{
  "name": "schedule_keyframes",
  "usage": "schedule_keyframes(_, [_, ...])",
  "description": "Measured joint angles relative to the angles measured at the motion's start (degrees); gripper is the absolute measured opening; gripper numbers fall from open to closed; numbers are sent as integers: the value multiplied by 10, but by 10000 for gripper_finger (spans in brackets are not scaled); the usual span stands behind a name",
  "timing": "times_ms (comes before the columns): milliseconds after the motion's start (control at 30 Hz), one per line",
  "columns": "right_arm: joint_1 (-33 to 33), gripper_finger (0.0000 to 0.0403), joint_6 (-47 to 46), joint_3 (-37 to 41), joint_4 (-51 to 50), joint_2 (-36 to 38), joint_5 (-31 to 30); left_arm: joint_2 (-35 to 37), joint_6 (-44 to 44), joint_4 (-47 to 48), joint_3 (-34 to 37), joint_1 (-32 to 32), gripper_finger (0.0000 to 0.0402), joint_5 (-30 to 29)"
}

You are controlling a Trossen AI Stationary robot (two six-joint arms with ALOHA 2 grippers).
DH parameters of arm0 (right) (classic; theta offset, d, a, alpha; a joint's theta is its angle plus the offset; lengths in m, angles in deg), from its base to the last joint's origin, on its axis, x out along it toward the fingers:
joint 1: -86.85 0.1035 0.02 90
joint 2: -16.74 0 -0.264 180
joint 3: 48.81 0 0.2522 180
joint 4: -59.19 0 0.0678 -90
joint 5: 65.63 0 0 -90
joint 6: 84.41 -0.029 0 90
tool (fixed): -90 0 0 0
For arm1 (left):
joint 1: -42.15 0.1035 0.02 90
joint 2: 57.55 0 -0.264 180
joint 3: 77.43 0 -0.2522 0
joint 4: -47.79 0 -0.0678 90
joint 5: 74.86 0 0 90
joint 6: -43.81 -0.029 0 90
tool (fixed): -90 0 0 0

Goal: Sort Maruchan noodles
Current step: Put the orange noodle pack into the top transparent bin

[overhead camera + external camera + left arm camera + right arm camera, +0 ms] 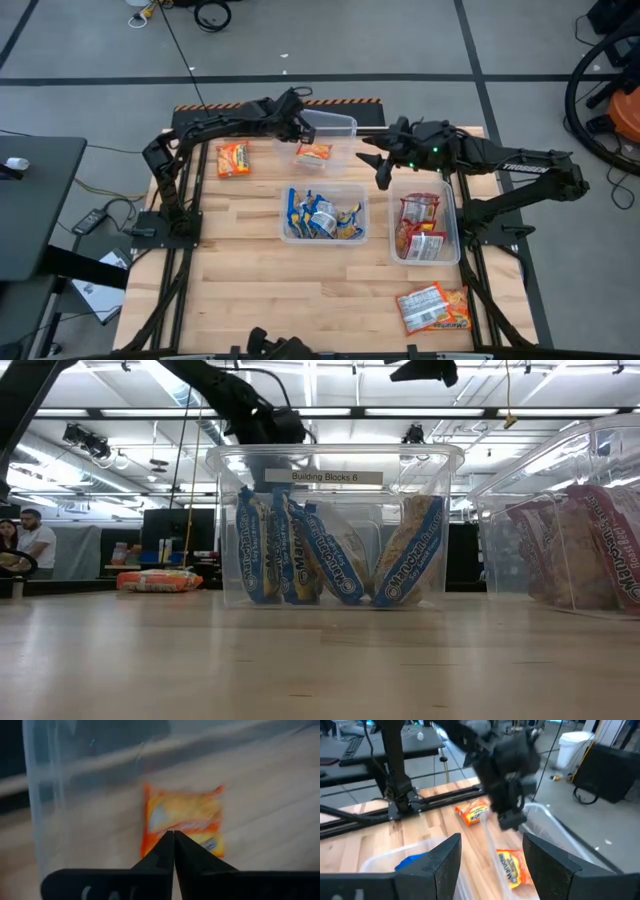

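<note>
**Q:** Noodle packets: where do they lie on the table, and what is each arm doing?

**A:** Seen from above, the butcher-block table (pixel 240 300) holds three clear tubs. The middle tub (pixel 324 236) holds blue-silver packets (pixel 322 216) standing on edge, and the right tub (pixel 455 235) holds red-white packets (pixel 421 230). The far tub (pixel 345 122) has one orange packet (pixel 314 152) lying flat inside. A second orange packet (pixel 232 159) sits on the bare wood to its left, and two more packets (pixel 434 308) lie at the near right corner. The left gripper (pixel 303 128) hangs over the far tub, its fingers (pixel 173 851) pressed together and holding nothing, with the orange packet below them. The right gripper (pixel 384 172) waits between the far tub and the right tub, its fingers (pixel 451 851) partly open and empty.

**Q:** What would doing this step well call for?

**A:** Judging by the layout, the left arm has just dropped an orange packet. It should lift straight up, clear of the tub wall, before swinging to the loose orange packet beside the tub. It should open wide and pinch across the packet's flat body, since crinkly wrap could slip from a grip on the edge.
</note>
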State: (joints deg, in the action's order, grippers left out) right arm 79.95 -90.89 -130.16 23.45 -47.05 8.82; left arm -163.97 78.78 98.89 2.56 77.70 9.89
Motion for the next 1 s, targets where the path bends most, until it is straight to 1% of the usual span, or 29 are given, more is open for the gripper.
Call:
schedule_keyframes(67, [0, 217, -8, 0, -21, 0, 6, 1, -13, 4, -28, -2, 20, 0])
schedule_keyframes(167, [0, 217, -26, 0, -60, 0, 7, 4, -60, 57, -95, -2, 21, -1])
schedule_keyframes(233, [0, 217, -34, 0, -88, 0, 7, 4, -93, 121, -144, 1, 22, -10])
schedule_keyframes(333, [0, 217, -56, 0, -129, 0, 7, 5, -142, 248, -204, 11, 27, -52])
schedule_keyframes(400, [0, 217, -71, 0, -150, 0, 7, 7, -168, 330, -224, 25, 38, -80])
schedule_keyframes(467, [2, 217, -87, 0, -167, 0, 7, 15, -189, 392, -224, 44, 56, -84])
schedule_keyframes(600, [18, 217, -120, 0, -194, 0, 8, 42, -185, 449, -184, 89, 102, -74])
schedule_keyframes(667, [27, 217, -133, 0, -200, 0, 8, 55, -158, 443, -150, 106, 126, -89])
schedule_keyframes(767, [39, 217, -149, 0, -201, 0, 8, 76, -153, 441, -85, 120, 157, -115])
schedule_keyframes(900, [54, 217, -154, 0, -202, 0, 8, 91, -184, 426, 21, 118, 182, -111])
schedule_keyframes(1000, [60, 217, -144, 0, -202, 0, 8, 100, -180, 423, 94, 110, 187, -103])
